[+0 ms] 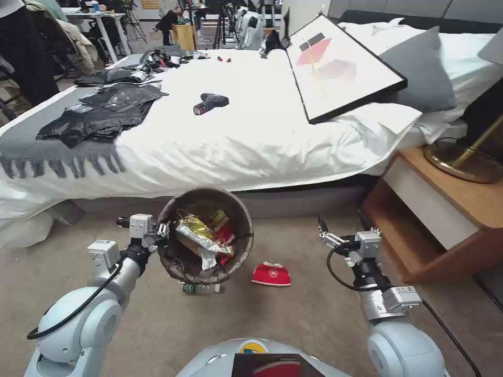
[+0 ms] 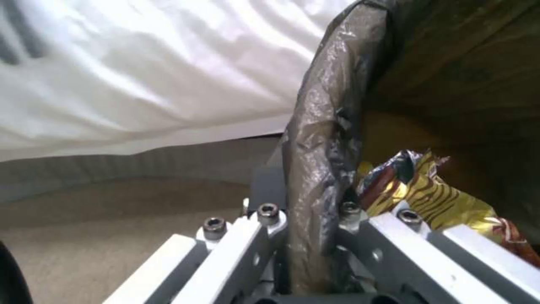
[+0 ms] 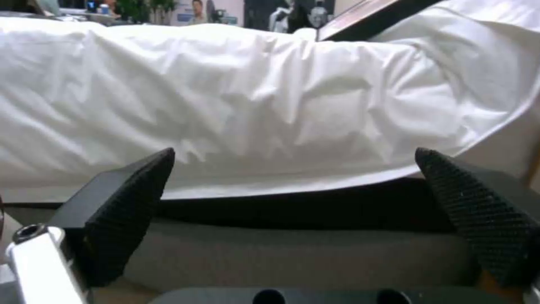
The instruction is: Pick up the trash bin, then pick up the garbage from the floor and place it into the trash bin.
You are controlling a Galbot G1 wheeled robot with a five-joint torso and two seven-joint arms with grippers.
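The trash bin (image 1: 238,209), lined with a dark bag, hangs above the carpet and tips its mouth toward me. My left gripper (image 1: 163,234) is shut on its rim; in the left wrist view the bagged rim (image 2: 318,169) runs between the fingers. Inside lie a gold wrapper (image 1: 196,230) (image 2: 433,196) and red packets (image 1: 224,233). On the floor lie a red-and-white packet (image 1: 271,274) and a green-labelled bottle (image 1: 200,288), the bottle just under the bin. My right gripper (image 1: 340,230) (image 3: 295,154) hovers open to the right of the packet, holding nothing.
The white-sheeted bed (image 1: 251,136) runs across just behind the bin, with black bags (image 1: 99,112), a drill (image 1: 209,103) and a framed picture (image 1: 340,65) on it. A wooden nightstand (image 1: 445,209) with a lamp base (image 1: 463,159) stands at the right.
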